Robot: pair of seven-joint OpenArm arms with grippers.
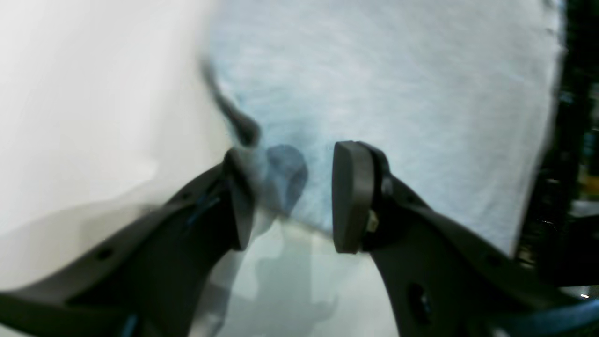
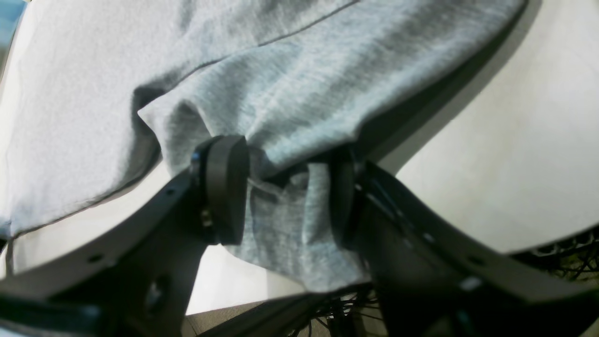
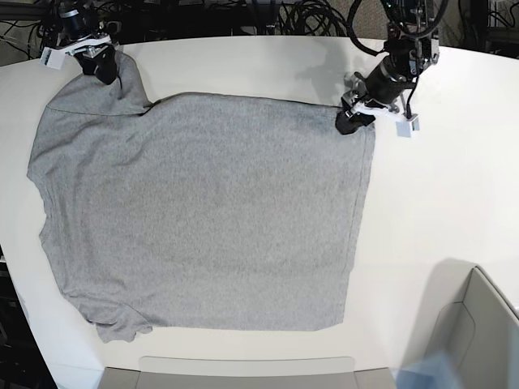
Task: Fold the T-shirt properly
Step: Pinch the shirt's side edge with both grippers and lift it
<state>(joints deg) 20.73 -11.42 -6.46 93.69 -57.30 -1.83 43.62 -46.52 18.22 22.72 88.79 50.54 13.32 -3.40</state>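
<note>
The heather-grey T-shirt lies spread flat on the white table, plain side up. My left gripper sits at its far right corner. In the left wrist view that gripper stands open, straddling the blurred shirt corner, with some cloth riding over one fingertip. My right gripper is at the far left corner by the sleeve. Its jaws are part open around a bunched, raised fold of the shirt, and cloth partly covers one finger.
A grey bin stands at the near right corner. A flat grey panel lies along the near table edge. Cables crowd the back edge behind both arms.
</note>
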